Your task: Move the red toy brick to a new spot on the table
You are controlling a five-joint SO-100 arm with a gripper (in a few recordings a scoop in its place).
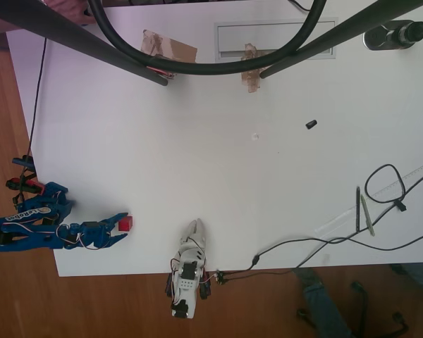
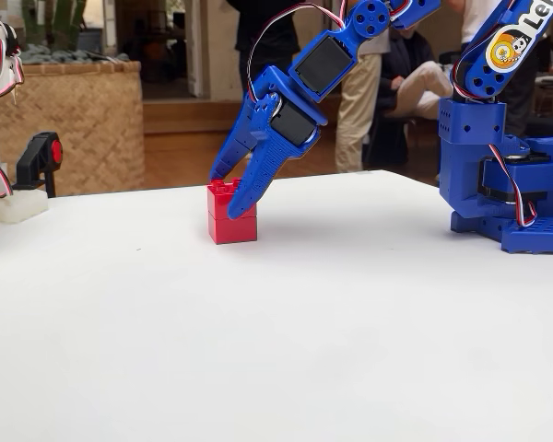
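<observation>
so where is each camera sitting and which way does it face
Overhead view: above the table, looking straight down; the blue arm lies at the left edge, gripper at the brick.
Fixed view: at tabletop height, looking level across; arm base at the right, gripper reaching down.
Both show gripper, brick and table.
</observation>
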